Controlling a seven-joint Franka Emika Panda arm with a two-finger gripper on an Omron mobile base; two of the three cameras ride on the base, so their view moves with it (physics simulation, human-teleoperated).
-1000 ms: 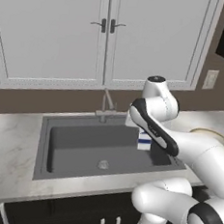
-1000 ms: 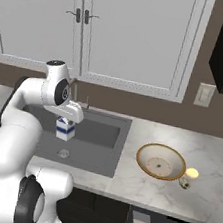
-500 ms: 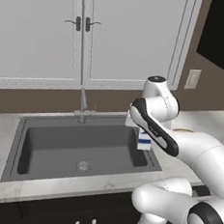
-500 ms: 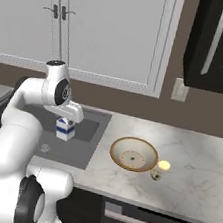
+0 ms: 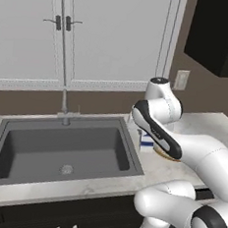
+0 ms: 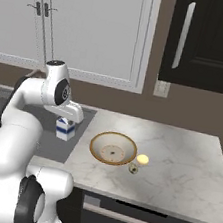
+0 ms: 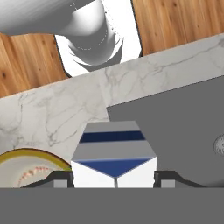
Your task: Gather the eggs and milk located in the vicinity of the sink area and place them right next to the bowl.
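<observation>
Right base view: one milk (image 6: 65, 128), one bowl (image 6: 113, 148), one egg (image 6: 142, 159).

Pale marbled counter (image 6: 185, 170), bowl (image 6: 113, 148) and probably an egg (image 6: 142, 159) on it, sink (image 5: 58, 152) set in

Milk carton (image 6: 65, 129), white with a blue band, upright at left centre of the right base view. Bowl (image 6: 113, 148), golden-rimmed and shallow, at centre. Pale egg (image 6: 142, 159) just right of the bowl. Dark sink (image 5: 63, 153), lower left of the left base view.
</observation>
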